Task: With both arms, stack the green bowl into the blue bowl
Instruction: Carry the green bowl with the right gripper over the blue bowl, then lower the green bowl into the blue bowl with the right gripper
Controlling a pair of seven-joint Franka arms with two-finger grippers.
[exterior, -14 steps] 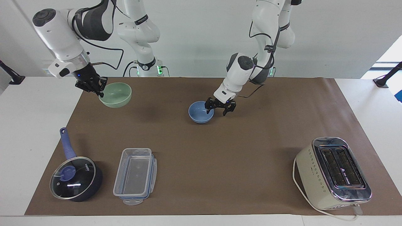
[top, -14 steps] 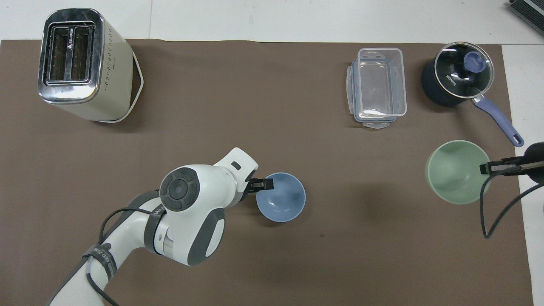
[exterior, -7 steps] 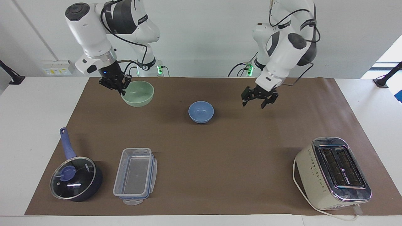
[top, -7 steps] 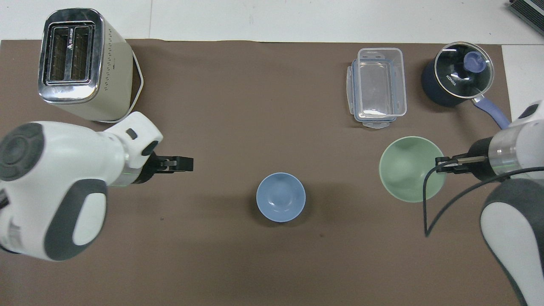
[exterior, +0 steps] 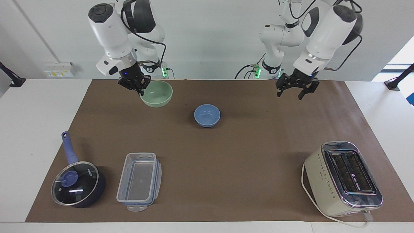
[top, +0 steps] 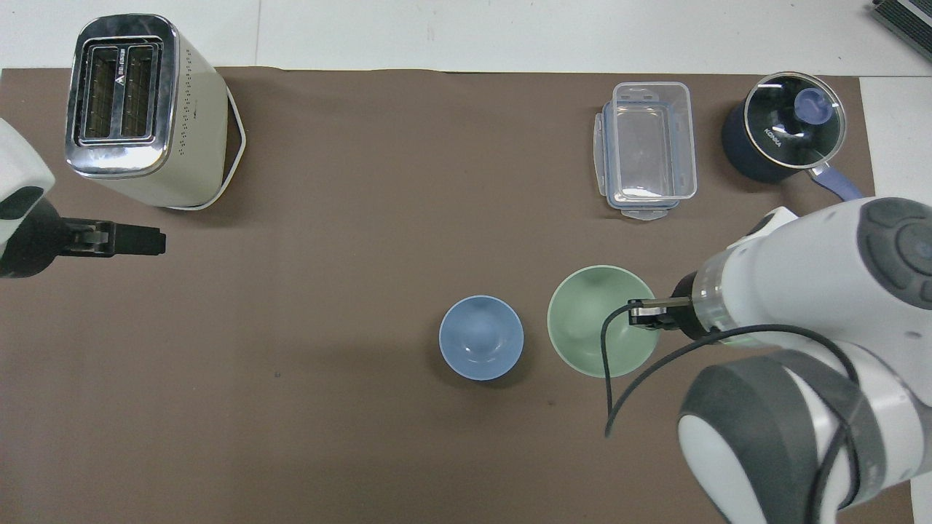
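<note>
Green bowl (exterior: 157,93) aloft, grasped at its rim by right end effector (exterior: 139,90), beside blue bowl (exterior: 207,115) resting on worktop (exterior: 245,152); left end effector (exterior: 296,90) released, raised; toaster (exterior: 343,178), saucepan (exterior: 78,184), clear container (exterior: 139,181) well apart

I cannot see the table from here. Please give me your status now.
Right gripper shut on green bowl rim, airborne, not yet over blue bowl. Left gripper open, empty, raised aside. Blue bowl unobstructed.
</note>
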